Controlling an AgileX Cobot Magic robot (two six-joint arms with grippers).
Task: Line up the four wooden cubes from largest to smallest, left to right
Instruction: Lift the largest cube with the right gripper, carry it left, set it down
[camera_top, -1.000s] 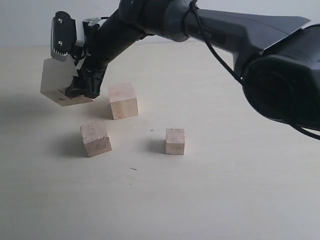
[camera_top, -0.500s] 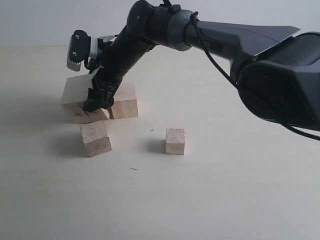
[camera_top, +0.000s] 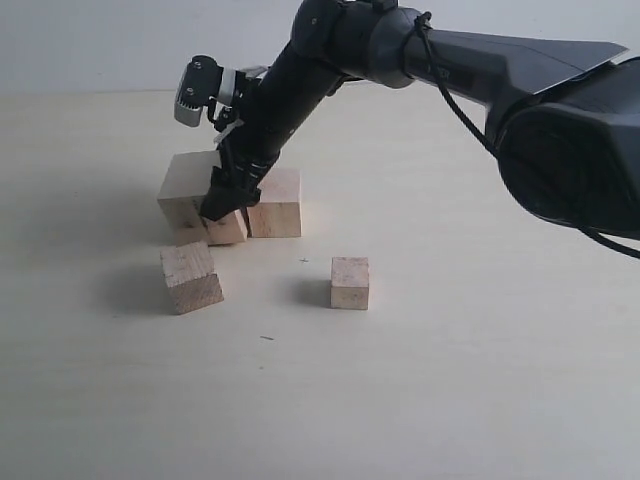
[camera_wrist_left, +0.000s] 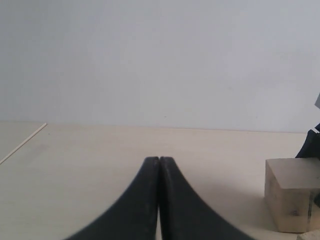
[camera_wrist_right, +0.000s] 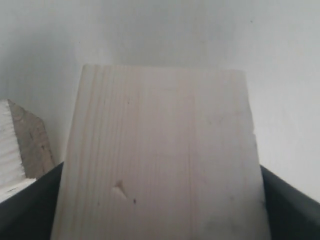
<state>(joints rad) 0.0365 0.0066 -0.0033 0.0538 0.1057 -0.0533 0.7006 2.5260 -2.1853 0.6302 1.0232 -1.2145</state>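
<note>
You will find the right gripper (camera_top: 218, 200) reached across to the left side of the table (camera_top: 450, 380) and clamped on the largest cube (camera_top: 185, 190). In the right wrist view that cube (camera_wrist_right: 160, 155) fills the space between the two dark fingers (camera_wrist_right: 30, 205). It sits tilted, with its lower edge at or just above the tabletop; you cannot confirm contact. The second cube (camera_top: 275, 203) stands upright just right of the gripper, touching or all but touching the near finger, and the third cube's corner shows in the right wrist view (camera_wrist_right: 20, 145). The third cube (camera_top: 192, 277) lies nearer the camera, below the held cube and apart from it, turned at an angle. The smallest cube (camera_top: 350, 282) sits alone to the right, well clear of the gripper. The left gripper (camera_wrist_left: 159, 162) has its fingers pressed together with nothing between them.
</note>
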